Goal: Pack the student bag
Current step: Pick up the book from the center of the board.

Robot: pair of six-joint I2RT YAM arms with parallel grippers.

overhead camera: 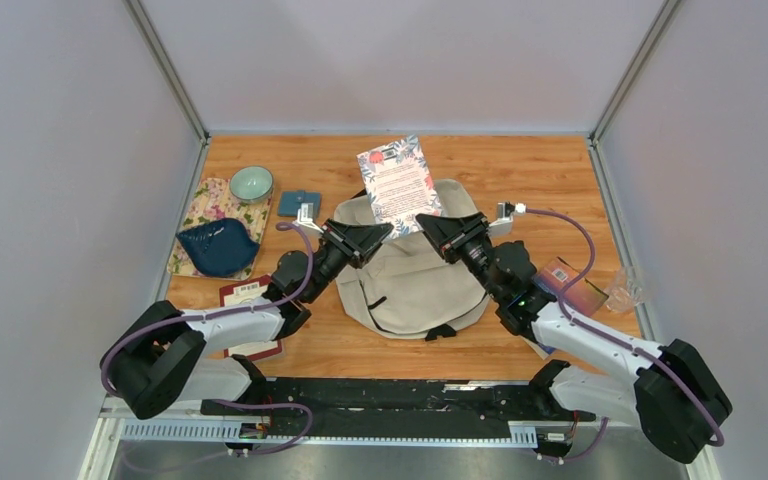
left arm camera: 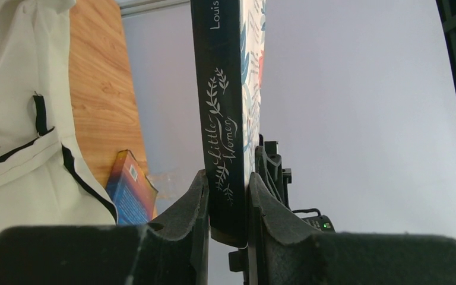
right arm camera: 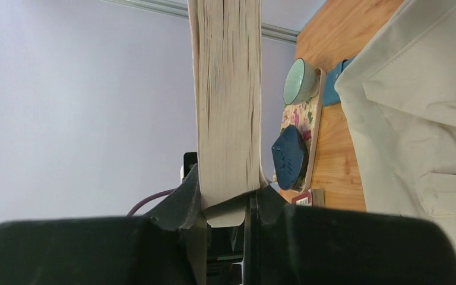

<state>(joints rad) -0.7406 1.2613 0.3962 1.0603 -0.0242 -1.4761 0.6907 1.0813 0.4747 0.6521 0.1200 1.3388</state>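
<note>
The left gripper (overhead camera: 384, 236) clamps the dark spine of a floral book (overhead camera: 398, 185), the right gripper (overhead camera: 426, 222) its page edge, above the far end of the bag (overhead camera: 415, 285). The bag, cream fabric with black zippers, lies flat in the middle of the table (overhead camera: 560, 170), pocket up. Its long axis runs near to far; which end is the top is unclear.

The book (left arm camera: 222, 89) runs off the frame's top, its author's name cropped at "Louis"; overhead, it hides the upper centre of the student bag (overhead camera: 415, 285).
</note>
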